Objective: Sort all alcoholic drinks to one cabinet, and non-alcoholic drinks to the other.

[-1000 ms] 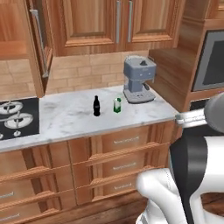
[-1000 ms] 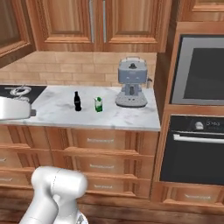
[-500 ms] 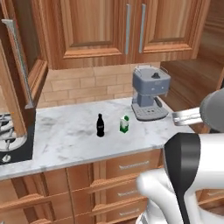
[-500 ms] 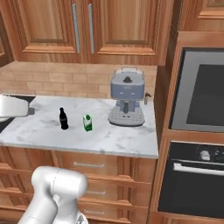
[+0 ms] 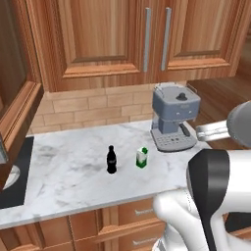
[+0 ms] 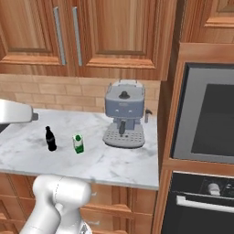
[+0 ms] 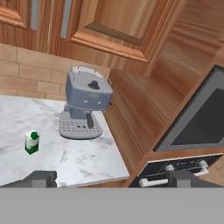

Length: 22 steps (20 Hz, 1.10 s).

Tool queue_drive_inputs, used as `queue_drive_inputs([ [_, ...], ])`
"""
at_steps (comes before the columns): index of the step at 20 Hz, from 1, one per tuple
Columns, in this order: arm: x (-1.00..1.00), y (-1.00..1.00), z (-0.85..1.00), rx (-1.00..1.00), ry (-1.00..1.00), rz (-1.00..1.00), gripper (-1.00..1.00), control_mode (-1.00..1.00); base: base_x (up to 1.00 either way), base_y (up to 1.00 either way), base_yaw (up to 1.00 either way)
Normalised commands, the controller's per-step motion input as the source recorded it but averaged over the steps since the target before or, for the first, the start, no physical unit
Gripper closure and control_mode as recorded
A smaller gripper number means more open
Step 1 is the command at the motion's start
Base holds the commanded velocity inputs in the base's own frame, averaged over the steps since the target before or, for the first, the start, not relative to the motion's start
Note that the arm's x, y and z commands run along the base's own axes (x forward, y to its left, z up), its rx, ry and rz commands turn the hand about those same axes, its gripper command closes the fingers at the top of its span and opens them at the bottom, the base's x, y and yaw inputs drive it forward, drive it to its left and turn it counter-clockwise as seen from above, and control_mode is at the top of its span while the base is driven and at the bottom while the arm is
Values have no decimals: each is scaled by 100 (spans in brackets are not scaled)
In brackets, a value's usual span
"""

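Closer now: one black bottle [image 5: 112, 160], one carton [image 5: 141, 158].

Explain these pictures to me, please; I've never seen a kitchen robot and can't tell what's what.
A white robot arm on a driving base faces a marble counter in a simulated kitchen. Two pictures come from cameras behind the arm, left and right; the third looks along its hand. On the counter stand a small black cola bottle, a green-and-white carton and a grey-blue espresso machine. Above hang wooden cabinets, the one at left with its door open; an oven sits right. The fingers are spread open, holding nothing.
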Motion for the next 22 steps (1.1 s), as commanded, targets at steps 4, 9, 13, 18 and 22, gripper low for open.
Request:
queue_drive_inputs([
  [4,0,0,0,0,0,0,-100,100,41,1,1],
  [9,0,0,0,0,0,0,-100,100,37,1,0],
  [13,0,0,0,0,0,0,-100,100,0,0,0],
  [18,0,25,-26,0,2,0,-100,-100,0,0,0],
  [22,0,49,-42,0,7,0,-100,-100,0,0,0],
])
